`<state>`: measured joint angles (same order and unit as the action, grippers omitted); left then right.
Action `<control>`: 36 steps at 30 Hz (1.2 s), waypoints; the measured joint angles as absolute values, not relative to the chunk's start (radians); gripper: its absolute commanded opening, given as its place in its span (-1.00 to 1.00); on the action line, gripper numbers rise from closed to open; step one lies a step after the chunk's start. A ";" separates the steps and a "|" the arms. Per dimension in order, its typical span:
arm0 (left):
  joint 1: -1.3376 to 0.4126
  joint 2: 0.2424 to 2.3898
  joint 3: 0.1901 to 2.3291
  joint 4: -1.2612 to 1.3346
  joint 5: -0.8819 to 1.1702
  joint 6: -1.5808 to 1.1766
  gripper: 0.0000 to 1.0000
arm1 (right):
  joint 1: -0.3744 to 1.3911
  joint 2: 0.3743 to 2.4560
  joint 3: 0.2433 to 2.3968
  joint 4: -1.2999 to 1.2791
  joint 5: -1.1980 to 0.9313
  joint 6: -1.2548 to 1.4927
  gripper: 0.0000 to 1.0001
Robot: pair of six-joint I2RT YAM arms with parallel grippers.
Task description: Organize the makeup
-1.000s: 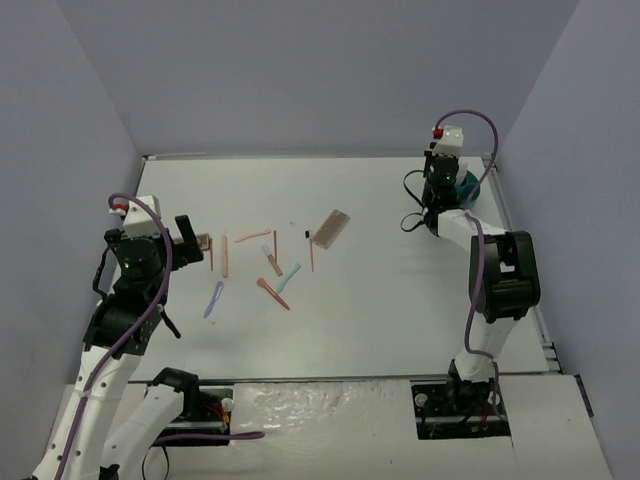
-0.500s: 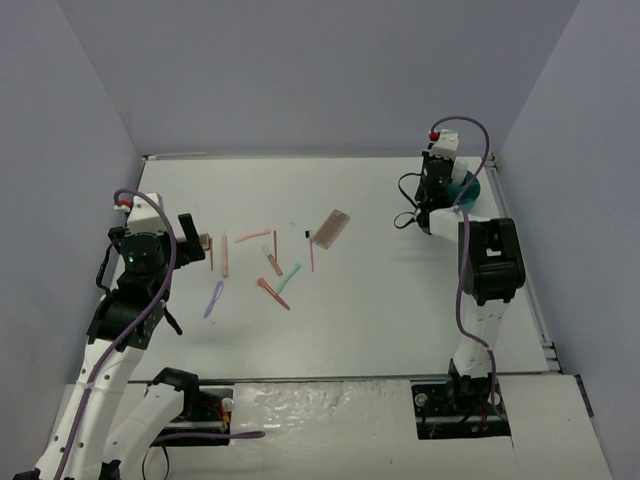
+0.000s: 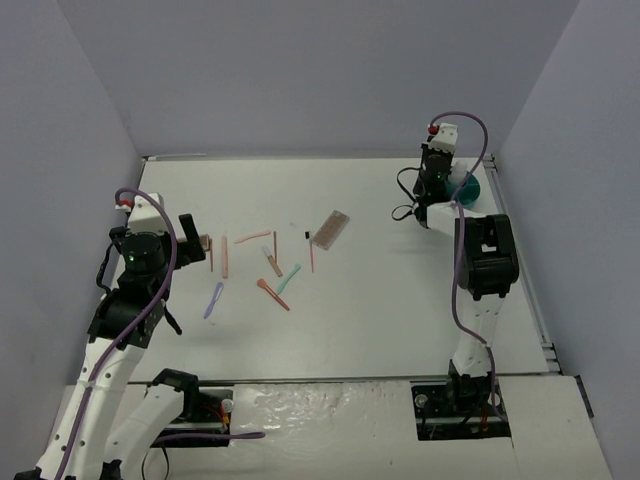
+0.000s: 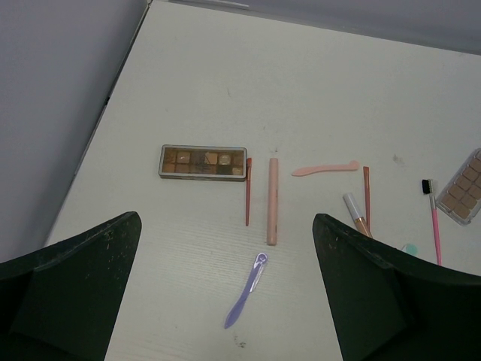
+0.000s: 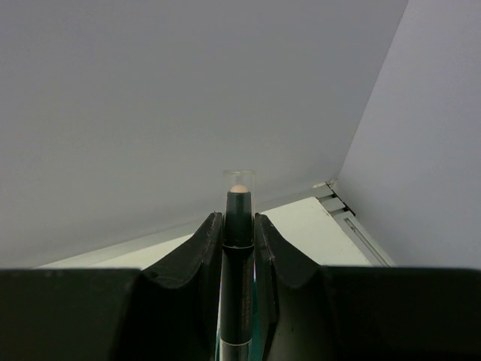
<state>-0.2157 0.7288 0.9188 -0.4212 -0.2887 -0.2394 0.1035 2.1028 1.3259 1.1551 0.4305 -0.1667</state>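
Hovering near the 9 o'clock edge of the white table [image 3: 400,300] in the overhead view, the left gripper [image 3: 189,233] has its fingers spread wide with nothing between them. Its wrist camera looks down on the loose makeup. A flat brown palette [image 4: 203,162] lies at 11 o'clock from the gap between the fingers. A thin red stick [image 4: 248,192] touches the palette's right end, and a thicker pink stick [image 4: 273,201] lies parallel just beside that. A lilac applicator [image 4: 246,301] rests at 6 o'clock from those sticks. Further right lie a pink spatula [image 4: 325,168], a white-capped tube [image 4: 353,210], a mint applicator [image 4: 409,247], a pink brush [image 4: 433,218] and a second palette [image 4: 462,188], cut off by the frame edge. Well apart from these, at the table's 2 o'clock corner, the right gripper [image 5: 239,222] is raised and clamped on a dark pencil stick [image 5: 239,207] with a clear cap, held upright. A teal tub [image 3: 468,188] sits just beside it at 4 o'clock.
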 measured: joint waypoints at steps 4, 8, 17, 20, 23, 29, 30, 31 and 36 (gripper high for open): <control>-0.215 0.731 0.919 -0.421 -0.288 -0.239 0.94 | 0.101 2.133 1.342 1.150 0.430 -0.167 -1.00; -0.214 0.731 0.919 -0.421 -0.287 -0.239 0.94 | 0.098 2.154 1.347 1.139 0.431 -0.167 -1.00; -0.214 0.731 0.919 -0.421 -0.284 -0.239 0.94 | 0.092 2.158 1.347 1.133 0.431 -0.164 -0.66; -0.214 0.731 0.919 -0.421 -0.283 -0.239 0.94 | 0.092 2.158 1.347 1.133 0.431 -0.160 -0.61; -0.214 0.731 0.919 -0.421 -0.280 -0.239 0.94 | 0.092 2.158 1.347 1.133 0.431 -0.158 -0.58; -0.213 0.731 0.919 -0.421 -0.277 -0.239 0.94 | 0.091 2.158 1.346 1.133 0.431 -0.155 -0.55; -0.213 0.731 0.919 -0.421 -0.276 -0.239 0.94 | 0.091 2.158 1.346 1.133 0.431 -0.154 -0.55; -0.213 0.731 0.919 -0.421 -0.276 -0.239 0.94 | 0.091 2.158 1.346 1.133 0.431 -0.154 -0.55; -0.213 0.731 0.919 -0.421 -0.272 -0.239 0.94 | 0.091 2.158 1.344 1.133 0.431 -0.145 -0.47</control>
<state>-0.2131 0.7311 0.9188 -0.4210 -0.2721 -0.2394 0.0914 2.1582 1.3441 1.1328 0.4313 -0.1451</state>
